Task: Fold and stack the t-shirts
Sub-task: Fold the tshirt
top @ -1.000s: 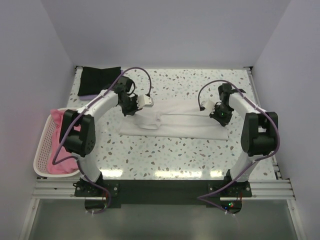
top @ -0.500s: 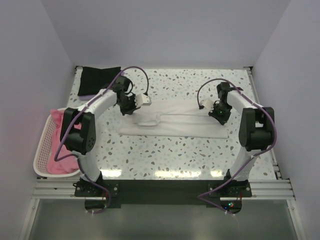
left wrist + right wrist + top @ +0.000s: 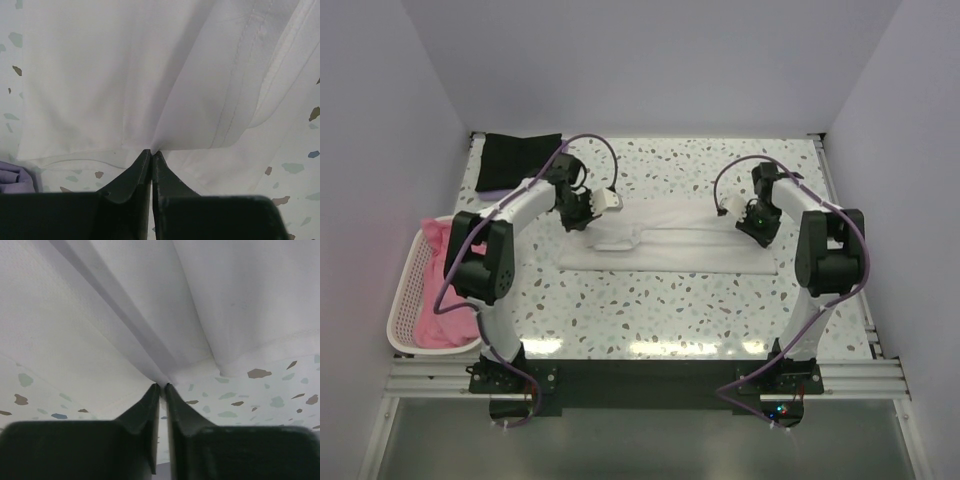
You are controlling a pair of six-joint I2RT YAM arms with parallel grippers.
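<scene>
A speckled terrazzo table (image 3: 670,310) is seen from above, with two white robot arms reaching in from its near edge. A white t-shirt (image 3: 670,245) lies across the middle of the table, folded into a long band running left to right.

The left hand (image 3: 580,215) is at the band's left end and the right hand (image 3: 752,222) at its right end. From above, the wrists cover the fingertips of both.

The left wrist camera shows the left hand (image 3: 151,154) clenched, its two dark fingers pressed together on a pinch of the white t-shirt (image 3: 100,75). The cloth fans away from the tips, and double rows of hem stitching run down its right side. A scrap of lavender cloth (image 3: 14,176) shows at the lower left, cut off by the edge of the picture and the hand's body.

The right wrist camera shows the right hand (image 3: 161,387) likewise clenched on a fold of the white t-shirt (image 3: 125,300), with ridges of cloth rising from the tips.

At the far left corner of the table lies a folded black t-shirt (image 3: 520,158). A sliver of lavender (image 3: 492,190) peeks from under its near edge, too small to make out further.

A pale pink lattice basket (image 3: 402,300) hangs off the table's left side, holding crumpled pink t-shirts (image 3: 442,325). The left arm partly hides them, so they cannot be counted.
</scene>
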